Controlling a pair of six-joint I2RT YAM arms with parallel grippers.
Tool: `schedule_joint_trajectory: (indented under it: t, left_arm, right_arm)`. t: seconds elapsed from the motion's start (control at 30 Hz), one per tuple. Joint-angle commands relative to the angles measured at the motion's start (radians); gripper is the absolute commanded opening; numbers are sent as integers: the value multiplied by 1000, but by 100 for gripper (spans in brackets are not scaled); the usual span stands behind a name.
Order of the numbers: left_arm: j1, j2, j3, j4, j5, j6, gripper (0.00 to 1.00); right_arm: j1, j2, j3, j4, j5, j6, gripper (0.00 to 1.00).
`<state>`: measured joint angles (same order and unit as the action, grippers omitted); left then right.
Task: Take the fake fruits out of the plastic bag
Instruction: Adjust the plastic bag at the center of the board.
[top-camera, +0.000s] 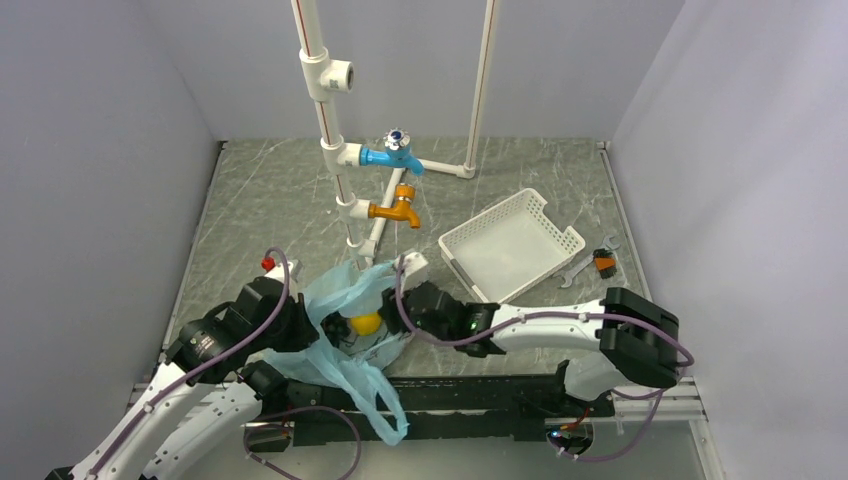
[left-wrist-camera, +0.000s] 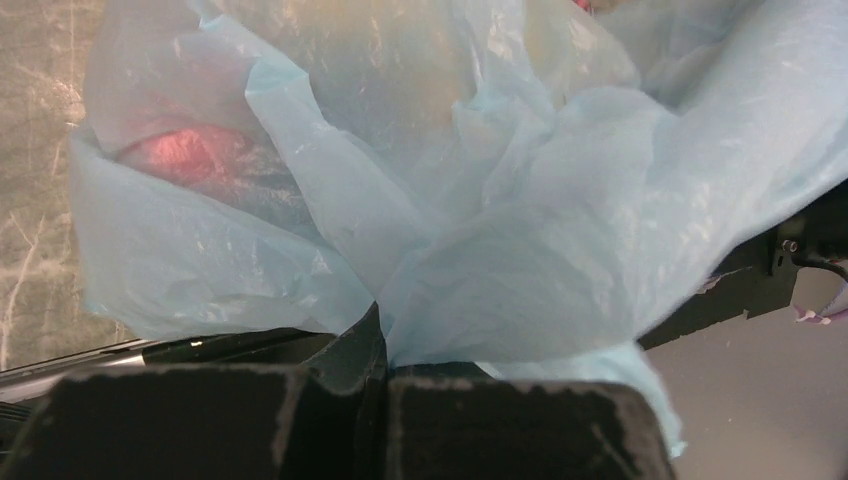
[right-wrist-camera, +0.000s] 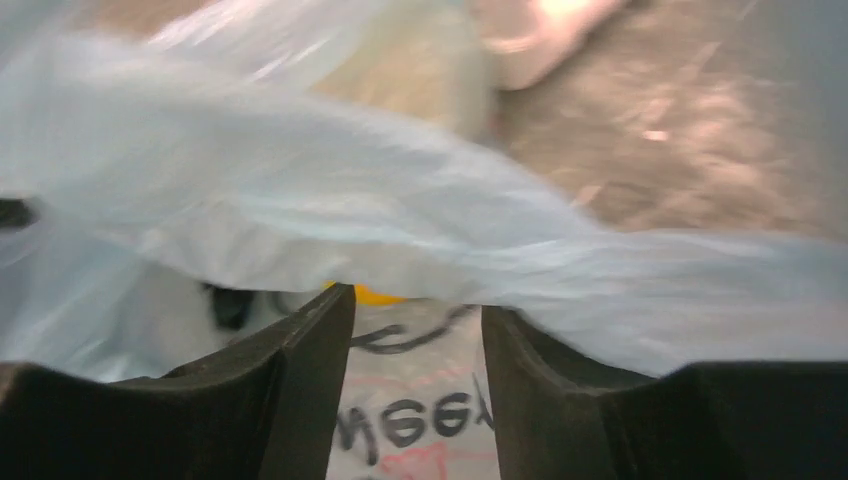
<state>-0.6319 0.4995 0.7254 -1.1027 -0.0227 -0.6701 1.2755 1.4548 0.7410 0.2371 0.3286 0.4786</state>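
The light-blue plastic bag lies crumpled at the near middle of the table, its mouth open upward. An orange-yellow fruit shows inside the mouth. A red-orange fruit shows through the film in the left wrist view. My left gripper is shut on a fold of the bag at its left side. My right gripper is open at the bag's right edge, its fingers under a blue fold; a sliver of the yellow fruit shows just beyond them. A dark fruit also shows in the mouth, left of the yellow one.
A white slotted basket stands to the right of the middle. White pipes with a blue tap and an orange tap rise at the back. A spanner and a small orange part lie right of the basket.
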Motion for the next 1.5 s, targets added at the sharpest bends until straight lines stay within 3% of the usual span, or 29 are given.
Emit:
schedule_joint_trajectory:
  t: [0.0,0.17,0.27,0.37,0.53,0.73,0.87,0.93,1.1,1.2,1.23,1.37,1.47]
  left_arm:
    - [-2,-2,-1,21,3,2,0]
    - [-1,4,-1,22,5,2,0]
    - [-1,0,1,20,2,0,0]
    - [-1,-5,1,18,-3,-4,0]
    - [-1,-15,1,18,-4,-4,0]
    - [-1,-11,2,20,1,-1,0]
    - [-1,-9,1,20,0,-2,0]
    - [-2,-12,1,20,0,-2,0]
    - [-2,-22,2,18,-6,-6,0]
    - [-1,-20,3,17,-5,-5,0]
    - [0,-21,3,17,-3,-5,0]
    - [-1,-25,1,18,-4,-4,0]
    - [-1,-29,4,15,-8,-7,0]
  right_arm:
    - [-130,-82,-63,13,117,9,55]
    - [-247,-50,17,-66,85,-52,71]
    - [-254,-34,84,-121,26,-84,80]
    - [-236,-70,81,-138,-92,-67,85]
    - [-102,-160,56,-163,-148,-36,87]
    - [51,-225,79,-187,-92,-56,84]
    - [67,-233,117,-219,-13,-106,93]
    - [67,-224,148,-290,59,-71,99]
    - [70,-183,160,-394,183,168,99]
    - [80,-149,146,-473,211,339,91]
    - [82,-150,122,-456,179,353,84]
    - [83,-192,-17,-344,30,395,43]
    - [88,-247,-145,-349,48,481,17]
